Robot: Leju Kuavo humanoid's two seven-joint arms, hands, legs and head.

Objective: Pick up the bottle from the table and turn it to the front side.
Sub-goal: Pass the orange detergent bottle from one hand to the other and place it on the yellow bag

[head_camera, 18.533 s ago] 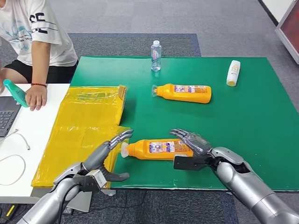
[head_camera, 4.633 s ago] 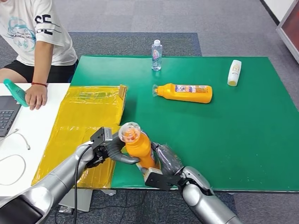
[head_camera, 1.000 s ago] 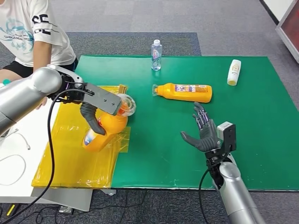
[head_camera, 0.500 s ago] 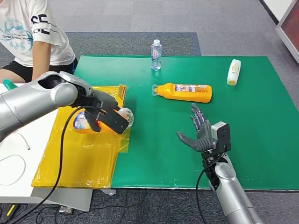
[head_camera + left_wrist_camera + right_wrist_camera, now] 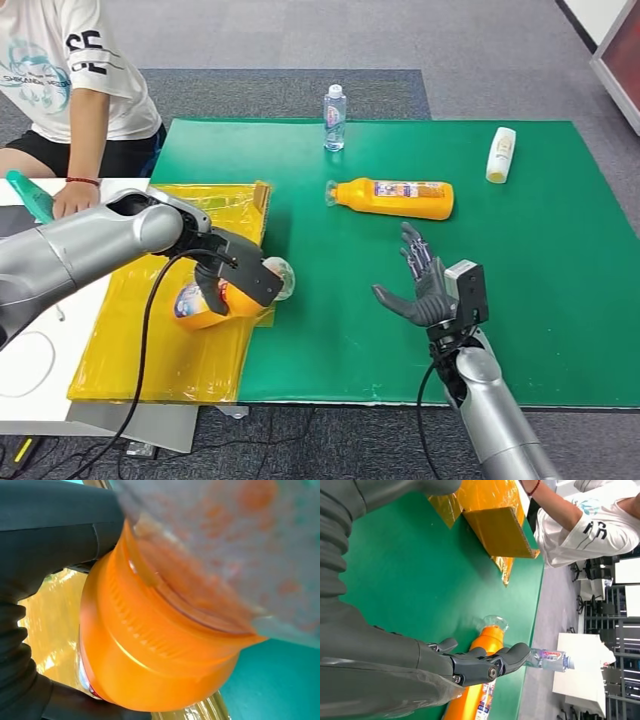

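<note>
Orange plastic up front: the bottle (image 5: 215,300) is in the left robot hand (image 5: 207,285), dark fingers wrapped round its body, held low over the yellow plastic sheet (image 5: 177,340) at the left side of the desk. It lies roughly on its side, clear cap (image 5: 281,278) pointing right toward the green mat (image 5: 528,260), label end turned toward the robot. From the left wrist view the bottle (image 5: 158,645) is right against the lens, ribbed orange shoulder and blurred clear cap, with dark fingers (image 5: 71,707) along its left side. That is a firm grasp.

Over on the right, the right robot hand (image 5: 421,290) is released, palm up-ish, fingers spread, nothing in it, raised above the mat near the front edge. The right wrist view confirms it: dark fingers (image 5: 486,662) stretched out over green with nothing between them.

Further back on the mat a second orange bottle (image 5: 392,198) lies on its side, cap to the left. Behind it a small clear water bottle (image 5: 334,118) stands upright near the far edge, and a white bottle (image 5: 499,155) lies well off to the right.

At the far left a person in a white T-shirt (image 5: 75,70) sits by the white part of the desk (image 5: 30,385), one hand (image 5: 72,198) resting on it beside a teal object (image 5: 30,195).
</note>
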